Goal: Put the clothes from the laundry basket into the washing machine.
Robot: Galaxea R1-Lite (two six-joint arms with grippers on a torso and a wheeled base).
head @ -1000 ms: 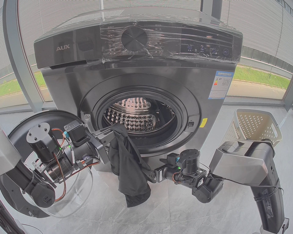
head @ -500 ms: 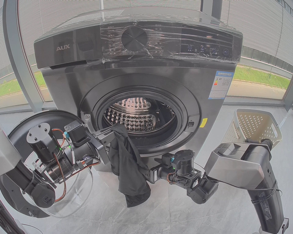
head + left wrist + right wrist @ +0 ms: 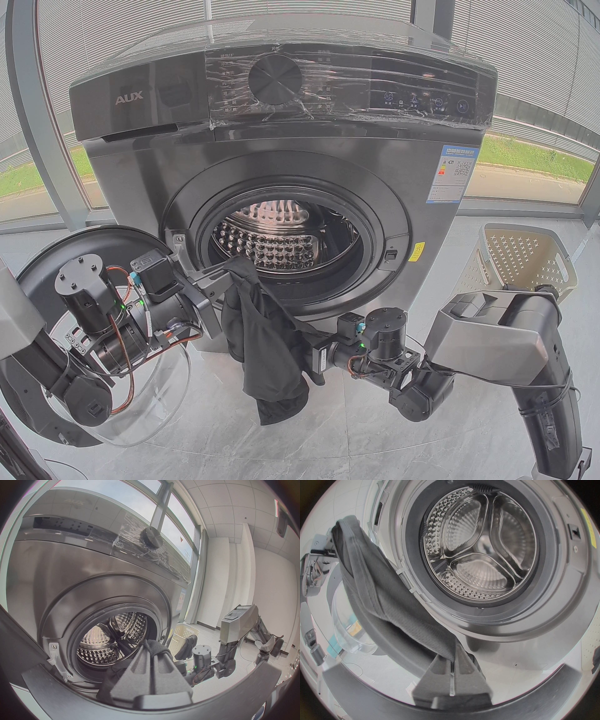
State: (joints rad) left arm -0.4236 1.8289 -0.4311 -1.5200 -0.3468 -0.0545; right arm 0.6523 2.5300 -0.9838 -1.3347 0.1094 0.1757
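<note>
A dark grey garment (image 3: pixel 265 340) hangs in front of the washing machine (image 3: pixel 281 162), just below and left of its open drum (image 3: pixel 284 240). My left gripper (image 3: pixel 230 272) is shut on the garment's top edge (image 3: pixel 156 647) near the drum's lower left rim. My right gripper (image 3: pixel 310 358) is shut on the garment's side (image 3: pixel 393 605), lower and to the right, pulling a fold taut. The steel drum (image 3: pixel 481 542) looks bare inside. The white laundry basket (image 3: pixel 522 259) stands on the floor to the machine's right.
The machine's round door (image 3: pixel 94 300) is swung open at the left, behind my left arm. Grey tiled floor (image 3: pixel 350 437) lies below the garment. Large windows stand behind the machine.
My right gripper has closed in on the garment's side and lifted slightly, drawing a fold of cloth out to the right. The left gripper has stayed put with the top edge.
</note>
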